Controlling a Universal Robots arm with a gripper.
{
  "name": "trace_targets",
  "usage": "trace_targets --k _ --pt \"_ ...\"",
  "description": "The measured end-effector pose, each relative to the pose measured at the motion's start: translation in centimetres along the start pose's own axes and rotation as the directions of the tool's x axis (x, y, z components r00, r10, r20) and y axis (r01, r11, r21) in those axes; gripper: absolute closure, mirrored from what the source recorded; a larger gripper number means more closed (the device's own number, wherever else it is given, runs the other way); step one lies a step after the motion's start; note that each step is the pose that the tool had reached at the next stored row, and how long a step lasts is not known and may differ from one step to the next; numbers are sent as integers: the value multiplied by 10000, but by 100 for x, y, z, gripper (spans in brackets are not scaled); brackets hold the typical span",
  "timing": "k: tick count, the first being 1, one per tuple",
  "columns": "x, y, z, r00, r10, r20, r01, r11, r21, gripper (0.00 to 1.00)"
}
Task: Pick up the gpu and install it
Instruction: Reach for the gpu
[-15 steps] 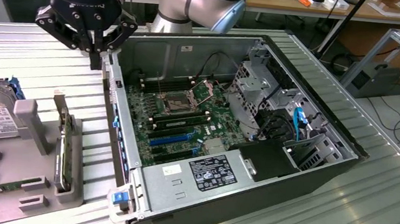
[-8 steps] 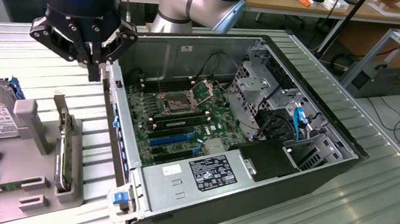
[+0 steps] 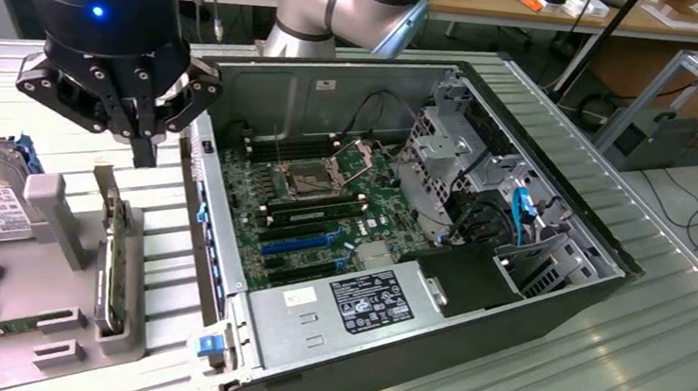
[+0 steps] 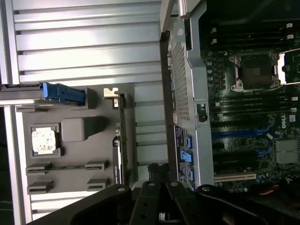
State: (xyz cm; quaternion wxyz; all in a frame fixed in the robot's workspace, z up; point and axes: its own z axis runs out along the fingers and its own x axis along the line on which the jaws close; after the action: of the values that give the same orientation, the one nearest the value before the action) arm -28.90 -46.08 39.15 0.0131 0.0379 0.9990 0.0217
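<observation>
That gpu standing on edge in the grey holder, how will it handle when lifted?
The gpu is a thin flat board, so probably stiff and fairly light. Standing on its edge in the grey holder, it may tilt if gripped off-centre.

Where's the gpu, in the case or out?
Out: the gpu stands on edge in the grey holder beside the open case.

"DELL" on mobo (image 4: 253, 112); PSU label (image 3: 372, 302) unreadable.
</observation>
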Motion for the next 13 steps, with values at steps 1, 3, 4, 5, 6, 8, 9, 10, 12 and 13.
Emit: trace_targets --k 1,3,4,5,6,8,9,10,12,13 --pt "17 -43 -1 10000 0 1 0 10000 -1 89" --pt "53 -135 -3 10000 0 1 0 10000 -1 89" --pt "65 -186 -4 10000 0 0 0 10000 0 89" --pt "72 -216 -4 10000 0 -1 0 10000 1 89" --pt "78 -247 -3 10000 0 0 0 10000 0 89" --pt "86 -314 -2 10000 -1 0 1 10000 0 89" --pt "90 -341 -2 10000 0 -1 0 10000 1 89" --pt "90 -346 -2 10000 0 0 0 10000 1 89" --pt "90 -347 -2 10000 0 0 0 10000 1 89" --pt "90 -347 -1 10000 0 0 0 10000 0 89"
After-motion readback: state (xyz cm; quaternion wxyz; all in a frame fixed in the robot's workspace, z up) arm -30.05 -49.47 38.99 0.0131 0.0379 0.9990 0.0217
